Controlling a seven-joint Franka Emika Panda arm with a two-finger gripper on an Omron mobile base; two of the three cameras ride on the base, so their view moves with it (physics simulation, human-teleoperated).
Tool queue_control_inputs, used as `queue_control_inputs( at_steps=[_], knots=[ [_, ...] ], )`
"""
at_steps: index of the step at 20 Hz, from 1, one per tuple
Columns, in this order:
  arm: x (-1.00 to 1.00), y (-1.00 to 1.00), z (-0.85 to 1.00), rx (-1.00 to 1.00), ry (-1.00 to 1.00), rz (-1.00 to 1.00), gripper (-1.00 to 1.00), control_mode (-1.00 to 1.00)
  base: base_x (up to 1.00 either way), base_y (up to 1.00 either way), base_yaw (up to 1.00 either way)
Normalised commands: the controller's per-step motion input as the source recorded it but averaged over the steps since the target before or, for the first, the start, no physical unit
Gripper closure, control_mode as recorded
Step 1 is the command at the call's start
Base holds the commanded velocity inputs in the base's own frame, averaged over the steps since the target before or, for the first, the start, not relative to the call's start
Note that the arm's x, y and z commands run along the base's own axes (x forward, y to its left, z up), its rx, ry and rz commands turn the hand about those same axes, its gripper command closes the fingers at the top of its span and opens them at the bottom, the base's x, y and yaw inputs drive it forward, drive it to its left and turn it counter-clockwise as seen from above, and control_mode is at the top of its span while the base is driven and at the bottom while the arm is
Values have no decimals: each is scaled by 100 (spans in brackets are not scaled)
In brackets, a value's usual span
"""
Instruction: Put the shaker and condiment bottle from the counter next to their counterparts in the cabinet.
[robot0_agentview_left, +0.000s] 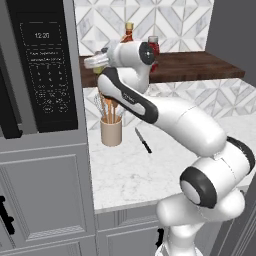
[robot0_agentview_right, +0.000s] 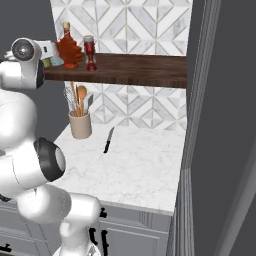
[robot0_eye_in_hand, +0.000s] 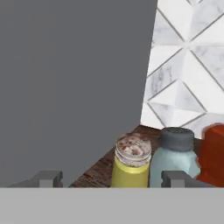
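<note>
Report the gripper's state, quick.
Gripper: open, holding nothing; the yellow shaker stands on the shelf between its fingertips.

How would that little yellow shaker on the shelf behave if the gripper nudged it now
The yellow shaker looks small and rigid, so probably light and easily shoved. Standing upright beside the blue-grey shaker, it would likely bump it. Its round body could roll along the shelf if tipped.

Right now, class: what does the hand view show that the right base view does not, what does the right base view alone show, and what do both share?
Hand view alone: the yellow shaker's place between the open fingers.

Right base view alone: the small red condiment bottle, the utensil crock and the knife on the counter.

Both: the dark wooden shelf, the yellow shaker, the blue-grey shaker, the maple-leaf bottle and the tiled wall.
</note>
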Motion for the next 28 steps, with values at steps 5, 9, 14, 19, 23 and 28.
queue_control_inputs(
  at_steps=[5,9,14,19,23,28],
  knots=[
    [-100,-42,14,0,-8,1,-100,-100,0,0,0],
    [-100,-71,39,-1,-1,0,-100,-100,0,0,0],
    [-100,-76,43,-3,0,0,-100,-100,0,0,0],
    [-100,-78,33,-11,0,0,-100,-100,0,0,0],
    [-100,-84,28,-11,0,0,-100,-100,0,0,0],
    [-100,-81,15,-6,-2,0,-100,-100,0,0,0]
  ],
)
